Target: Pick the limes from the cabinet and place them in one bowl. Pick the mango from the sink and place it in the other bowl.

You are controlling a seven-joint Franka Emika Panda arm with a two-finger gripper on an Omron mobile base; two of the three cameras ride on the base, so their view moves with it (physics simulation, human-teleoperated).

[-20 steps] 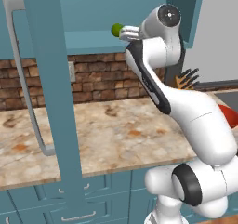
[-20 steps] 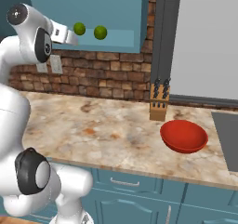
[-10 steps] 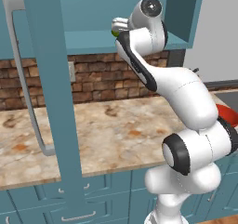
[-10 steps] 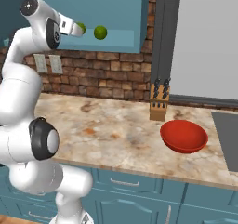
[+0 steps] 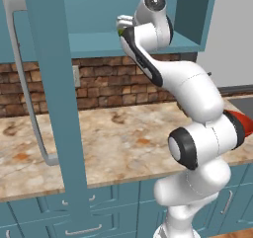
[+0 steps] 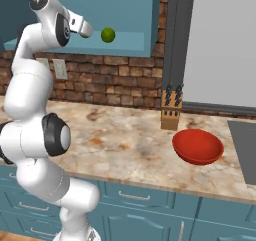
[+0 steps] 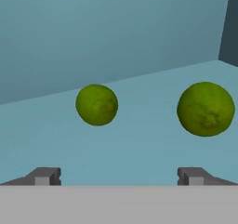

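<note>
Hand view: the gripper (image 7: 118, 175), jaws spread wide and empty, has swung up to the open cabinet (image 6: 130, 15), facing the two limes (image 7: 96, 104) mid-shelf. A first grasp looks close; the red bowl (image 6: 198, 146) waits near the counter's right end.

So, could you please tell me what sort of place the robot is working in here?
A home kitchen, by the look of it: a marble-look counter against a brick wall, teal cupboards above, and a knife block beside a red bowl.
</note>
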